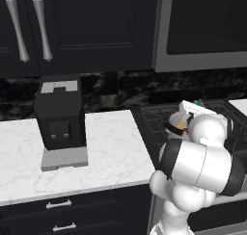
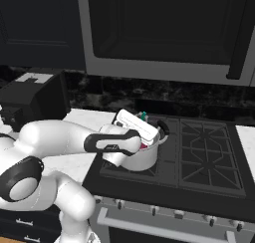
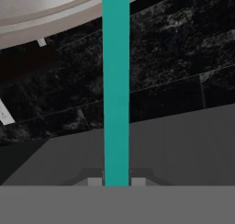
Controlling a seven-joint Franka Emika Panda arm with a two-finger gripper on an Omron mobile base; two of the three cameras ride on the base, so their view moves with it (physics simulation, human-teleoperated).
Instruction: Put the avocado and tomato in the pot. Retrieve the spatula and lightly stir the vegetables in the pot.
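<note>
My gripper (image 3: 116,182) is shut on the spatula's teal handle (image 3: 115,81), which runs straight up the middle of the hand view. The steel pot (image 2: 144,160) stands on the stove's front left burner, and my hand hangs tilted right over its opening. The handle's teal end (image 2: 143,116) pokes out above the hand. Below the hand, a bit of the spatula's yellow-orange head (image 1: 181,125) shows at the pot's mouth. A sliver of dark red at the pot's rim (image 2: 145,146) may be the tomato. The avocado is hidden. The pot's pale rim (image 3: 46,16) curves across the top of the hand view.
A black coffee machine (image 1: 60,116) stands on the white marble counter (image 1: 111,147) left of the stove (image 2: 209,152). A microwave (image 2: 164,33) hangs over the stove, with dark cabinets (image 1: 87,27) beside it. The right-hand burners are bare.
</note>
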